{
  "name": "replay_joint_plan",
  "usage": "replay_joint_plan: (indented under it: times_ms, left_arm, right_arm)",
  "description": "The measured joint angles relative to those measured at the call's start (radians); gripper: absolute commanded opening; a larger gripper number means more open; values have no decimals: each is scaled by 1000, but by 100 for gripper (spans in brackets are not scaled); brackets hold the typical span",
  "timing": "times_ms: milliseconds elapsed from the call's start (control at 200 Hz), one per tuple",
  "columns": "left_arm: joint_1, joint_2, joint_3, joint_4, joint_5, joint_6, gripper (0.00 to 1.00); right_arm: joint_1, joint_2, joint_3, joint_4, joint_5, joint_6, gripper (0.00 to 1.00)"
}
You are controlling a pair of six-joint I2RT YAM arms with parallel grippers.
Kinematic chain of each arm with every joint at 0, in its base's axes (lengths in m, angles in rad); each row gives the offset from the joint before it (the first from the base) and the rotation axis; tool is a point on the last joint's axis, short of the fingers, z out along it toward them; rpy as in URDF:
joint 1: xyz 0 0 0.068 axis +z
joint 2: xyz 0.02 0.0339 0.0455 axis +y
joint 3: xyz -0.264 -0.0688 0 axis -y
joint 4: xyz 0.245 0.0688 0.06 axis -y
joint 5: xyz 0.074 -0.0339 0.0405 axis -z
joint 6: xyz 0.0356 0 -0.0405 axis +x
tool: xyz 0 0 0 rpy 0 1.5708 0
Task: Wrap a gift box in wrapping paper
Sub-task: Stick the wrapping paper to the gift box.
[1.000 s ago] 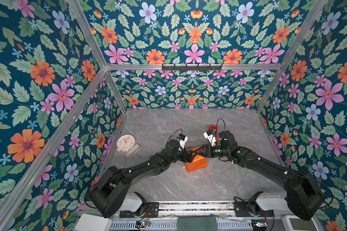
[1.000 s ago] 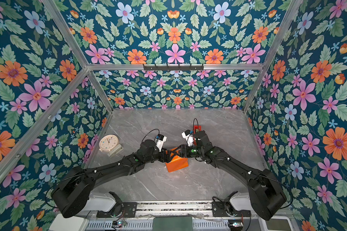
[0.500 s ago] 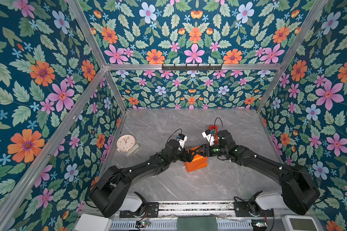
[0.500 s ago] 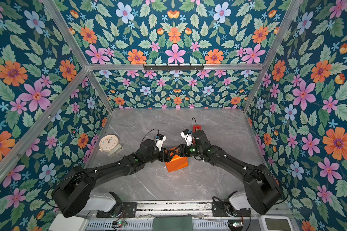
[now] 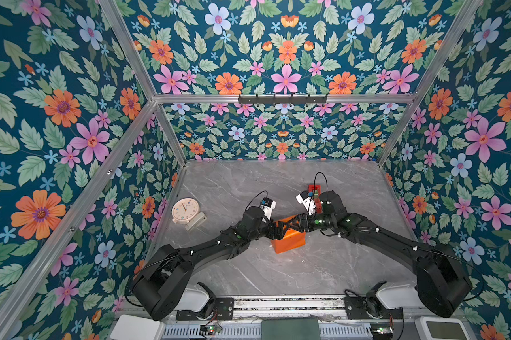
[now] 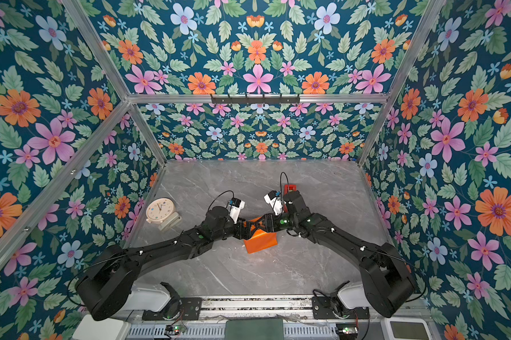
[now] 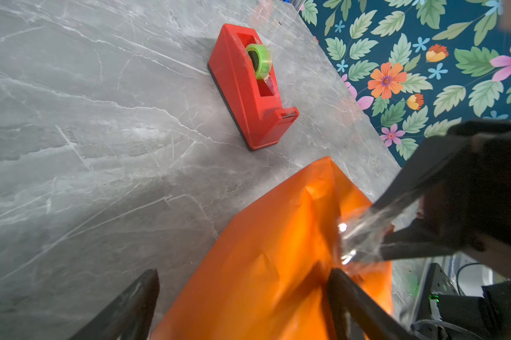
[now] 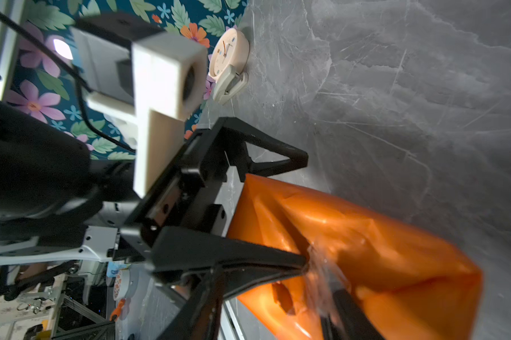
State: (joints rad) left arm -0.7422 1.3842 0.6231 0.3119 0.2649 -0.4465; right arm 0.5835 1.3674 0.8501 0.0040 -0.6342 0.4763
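Lying under left gripper (image 7: 242, 276) spread wide and right gripper (image 7: 378, 228) half apart: folded wrapping paper (image 5: 288, 243).

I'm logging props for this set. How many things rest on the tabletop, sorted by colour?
Orange: 1, the wrapping paper bundle
Red: 1, the tape dispenser
Cream: 1, the clock
Pale grey: 1, the stapler
Total: 4

Lab booth (floral walls (image 5: 72, 117), aluminium frame (image 5: 189, 99))
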Motion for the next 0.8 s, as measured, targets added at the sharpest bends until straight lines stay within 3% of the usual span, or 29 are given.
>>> replay_joint_plan:
  times_ms: [400,800]
  left_arm:
    - [0,8,0,9,2,-1,91]
    - [2,0,-5,10,-4,-5,92]
  right_arm:
    - [-2,29,-5,48,-45,96,52]
    - [-10,50,-39,68,-39,55,51]
